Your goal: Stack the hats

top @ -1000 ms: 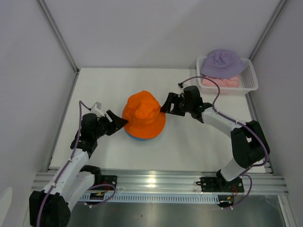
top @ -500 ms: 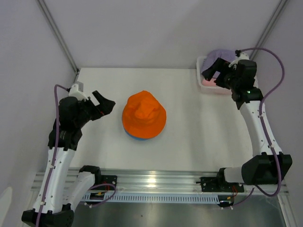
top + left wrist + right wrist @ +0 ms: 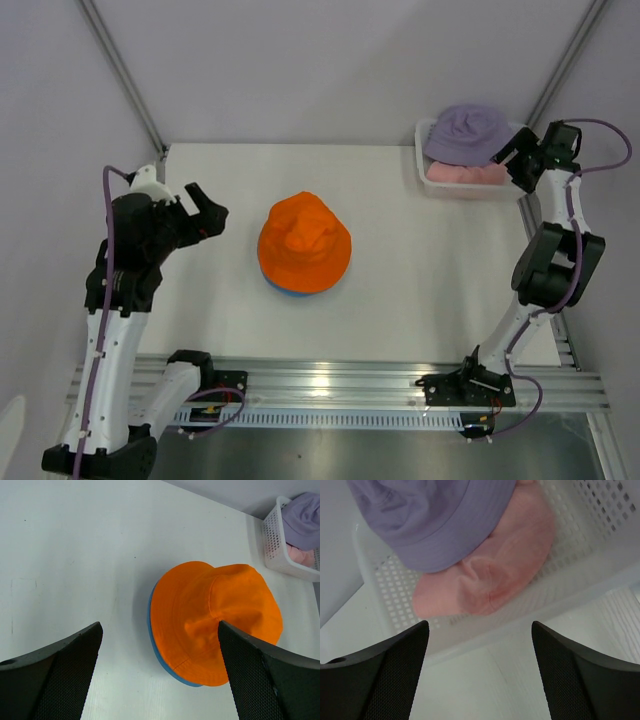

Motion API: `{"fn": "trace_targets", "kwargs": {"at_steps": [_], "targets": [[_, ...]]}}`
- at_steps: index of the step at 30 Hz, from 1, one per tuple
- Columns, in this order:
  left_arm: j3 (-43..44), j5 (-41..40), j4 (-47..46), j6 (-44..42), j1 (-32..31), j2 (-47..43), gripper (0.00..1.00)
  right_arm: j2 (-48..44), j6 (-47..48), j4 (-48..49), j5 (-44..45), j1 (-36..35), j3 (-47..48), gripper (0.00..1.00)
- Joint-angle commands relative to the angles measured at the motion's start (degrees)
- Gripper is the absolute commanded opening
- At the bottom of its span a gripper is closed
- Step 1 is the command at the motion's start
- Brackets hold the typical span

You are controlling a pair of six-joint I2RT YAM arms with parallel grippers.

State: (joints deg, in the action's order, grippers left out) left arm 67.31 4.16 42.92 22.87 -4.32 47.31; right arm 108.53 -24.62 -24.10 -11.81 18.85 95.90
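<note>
The orange hat point(image 3: 303, 245) lies on the blue hat point(image 3: 284, 290) mid-table; only a thin blue brim edge shows. Both also show in the left wrist view, orange hat point(image 3: 220, 617) over blue hat point(image 3: 161, 656). The lavender hat point(image 3: 468, 132) sits on the pink hat point(image 3: 465, 174) in the white basket point(image 3: 450, 190). My left gripper point(image 3: 205, 212) is open and empty, raised left of the orange hat. My right gripper point(image 3: 518, 160) is open and empty at the basket's right end, looking at the lavender hat point(image 3: 430, 515) and pink hat point(image 3: 490, 580).
The white mesh basket point(image 3: 600, 565) stands at the back right corner against the wall; it also shows in the left wrist view point(image 3: 275, 537). Grey walls and metal posts close in the table on three sides.
My right arm swung from beside the orange hat to the basket at back right. My left arm drew back left and rose away from the orange hat. The hats have not moved.
</note>
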Motion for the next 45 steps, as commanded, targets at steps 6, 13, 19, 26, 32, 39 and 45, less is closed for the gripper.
{"fn": "trace_targets", "kwargs": {"at_steps": [6,13,19,26,32,39,45], "targets": [[2.04,-1.44,-6.17,-1.25,0.54,6.03,1.00,20.54,0.36,3.10,1.09,-2.41,26.50,0.83],[3.27,-2.75,-8.90,-2.13,0.62,11.65,1.00,30.85,2.83,9.76,5.91,-7.94,35.93,0.82],[5.55,-3.02,-8.64,-3.53,0.98,15.18,1.00,39.03,2.82,6.70,11.81,-9.62,45.95,0.75],[5.82,-2.41,-9.25,-3.27,1.50,17.20,1.00,40.35,4.32,9.68,14.18,-9.71,45.25,0.66],[6.43,-1.70,-9.78,-2.40,1.68,18.78,0.99,41.32,3.79,12.31,15.59,-9.45,45.34,0.40],[7.22,-0.65,-9.43,-1.69,1.77,18.52,1.00,38.96,4.23,15.57,12.70,-9.10,45.43,0.00],[7.66,1.10,-8.90,-0.64,1.86,15.97,0.99,28.51,5.55,11.28,6.03,-9.01,44.30,0.00]]}}
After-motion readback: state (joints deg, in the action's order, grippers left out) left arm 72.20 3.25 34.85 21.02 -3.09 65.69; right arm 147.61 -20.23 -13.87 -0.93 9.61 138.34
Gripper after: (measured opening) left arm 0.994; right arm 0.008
